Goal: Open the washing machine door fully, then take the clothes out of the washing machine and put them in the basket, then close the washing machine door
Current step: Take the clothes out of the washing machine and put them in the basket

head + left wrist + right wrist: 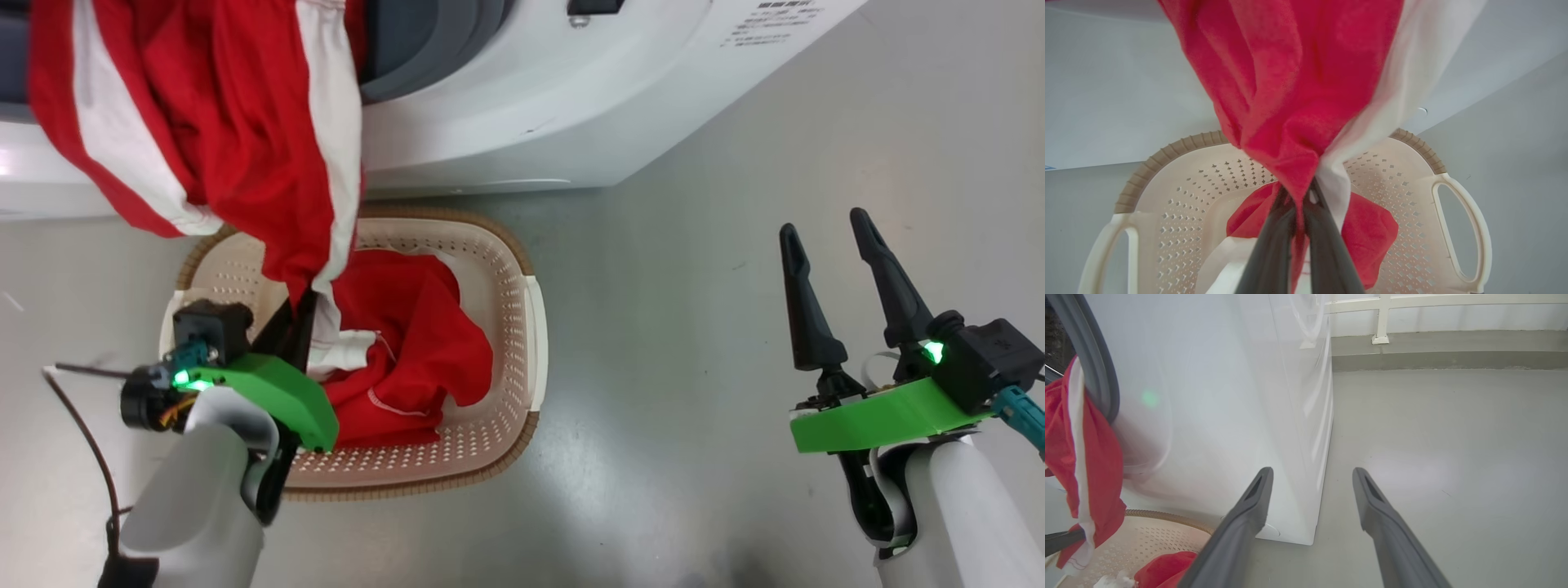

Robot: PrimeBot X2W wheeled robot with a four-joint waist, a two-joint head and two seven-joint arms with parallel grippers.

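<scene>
Over the basket [490,425], on the left of the scene, our left pincer [309,306] is clamped tight on a gathered fold of the hanging garment [237,122]. This piece is red with white stripes. Its upper part drapes out of the mouth of the washing machine [506,122] on the far side, past the grey gasket [424,41], and its lower end is bunched at our fingertips above the basket's inside. Another red garment [416,335] lies crumpled in the basket, so we judge the unloading well under way. The mouth stands uncovered, so the door has been opened, though we cannot pick the door itself out with certainty. Our right pincer [826,227] hangs on the near right over bare floor [694,286], its fingers spread wide with nothing between them. We have yet to pull the hanging garment clear, drop it in the basket and shut the door. We cannot tell whether more clothes wait in the drum.
</scene>
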